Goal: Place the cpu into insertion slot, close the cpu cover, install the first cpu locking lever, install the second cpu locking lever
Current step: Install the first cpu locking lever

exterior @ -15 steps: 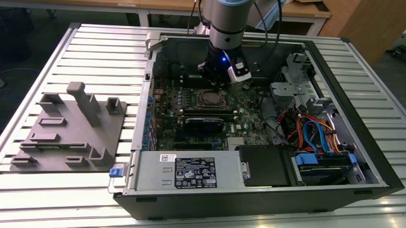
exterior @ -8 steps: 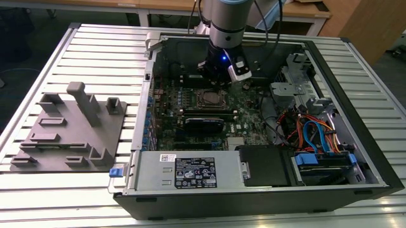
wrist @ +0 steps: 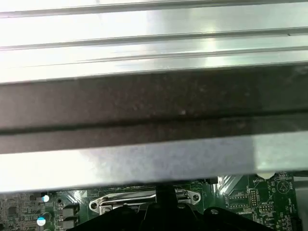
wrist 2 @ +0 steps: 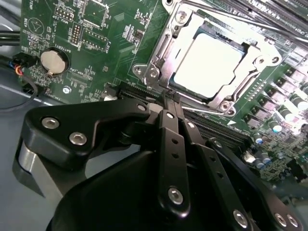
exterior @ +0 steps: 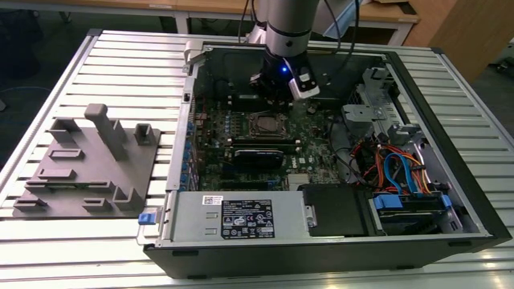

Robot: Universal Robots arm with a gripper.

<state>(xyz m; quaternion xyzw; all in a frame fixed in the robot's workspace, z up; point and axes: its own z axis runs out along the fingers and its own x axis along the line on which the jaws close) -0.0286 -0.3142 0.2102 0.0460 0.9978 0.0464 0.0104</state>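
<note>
In the second wrist view the cpu lies flat in the insertion slot, its pale metal top showing through the window of the cpu cover. The silver cover frame lies down over the chip. A thin locking lever runs along one side of the socket. My gripper is shut, its black fingers pressed together with the tips just at the socket's edge. In the exterior view the gripper hangs inside the open computer case, a little behind the insertion slot.
The green motherboard carries a coin battery and long black memory slots beside the socket. The case wall rises close by. Cables and a drive bay fill the exterior view's right; a grey fixture stands outside the case.
</note>
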